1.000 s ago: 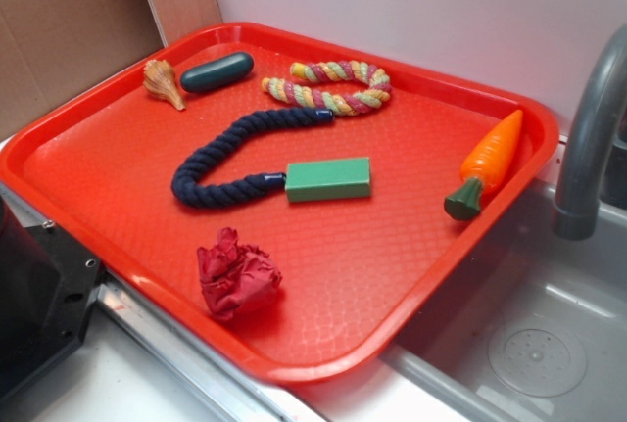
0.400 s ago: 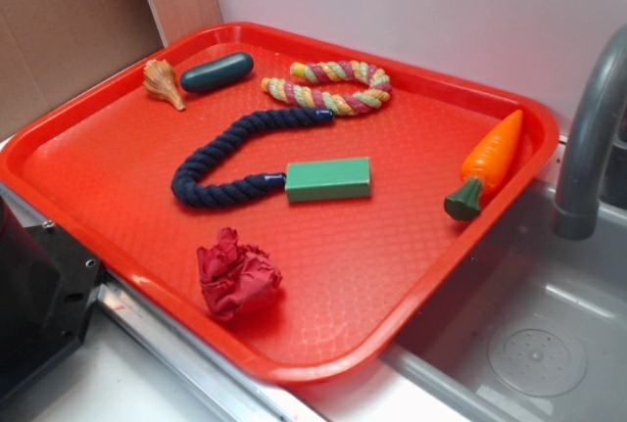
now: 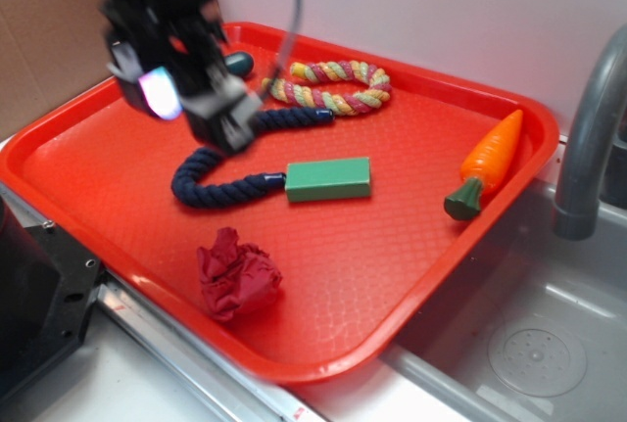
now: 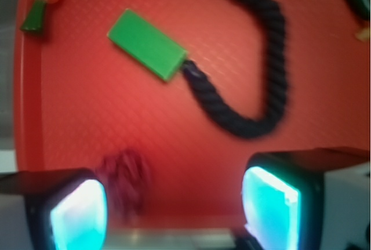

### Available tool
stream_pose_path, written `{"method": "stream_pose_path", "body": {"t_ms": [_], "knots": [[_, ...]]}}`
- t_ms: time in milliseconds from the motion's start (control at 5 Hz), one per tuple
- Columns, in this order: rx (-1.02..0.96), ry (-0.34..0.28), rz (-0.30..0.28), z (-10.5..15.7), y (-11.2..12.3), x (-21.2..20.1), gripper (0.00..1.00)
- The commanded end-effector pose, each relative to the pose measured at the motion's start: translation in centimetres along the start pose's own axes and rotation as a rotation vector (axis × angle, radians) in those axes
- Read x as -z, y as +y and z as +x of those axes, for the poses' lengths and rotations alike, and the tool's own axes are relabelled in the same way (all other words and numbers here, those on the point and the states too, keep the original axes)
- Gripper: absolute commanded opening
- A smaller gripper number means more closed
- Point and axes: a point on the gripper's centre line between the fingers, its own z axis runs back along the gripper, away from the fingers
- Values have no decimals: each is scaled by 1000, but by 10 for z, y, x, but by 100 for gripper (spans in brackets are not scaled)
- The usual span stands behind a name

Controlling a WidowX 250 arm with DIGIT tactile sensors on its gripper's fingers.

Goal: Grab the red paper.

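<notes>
The red paper (image 3: pixel 237 275) is a dark crimson crumpled wad near the front edge of the orange-red tray (image 3: pixel 118 197). My gripper (image 3: pixel 191 104) hangs high above the tray's back left part, over the navy rope, well behind the paper and apart from it. Its jaws are wide open and empty. In the wrist view the paper (image 4: pixel 124 177) shows blurred, just inside the left fingertip (image 4: pixel 78 215), far below the gripper (image 4: pixel 174 212).
On the tray lie a navy rope (image 3: pixel 220 158) joined to a green block (image 3: pixel 328 178), a braided rope ring (image 3: pixel 328 86), a toy carrot (image 3: pixel 487 163) and a dark green capsule (image 3: pixel 238 62). A grey faucet (image 3: pixel 588 138) and sink stand at right.
My gripper came into the exterior view from the upper left and now hangs over the tray's back left. The objects have not moved.
</notes>
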Motion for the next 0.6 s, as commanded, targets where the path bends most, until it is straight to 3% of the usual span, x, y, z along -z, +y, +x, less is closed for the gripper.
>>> {"method": "stream_pose_path", "body": {"t_ms": [0, 400], "knots": [[143, 57, -72, -16, -16, 48, 100], [218, 134, -87, -45, -31, 51, 100]]}}
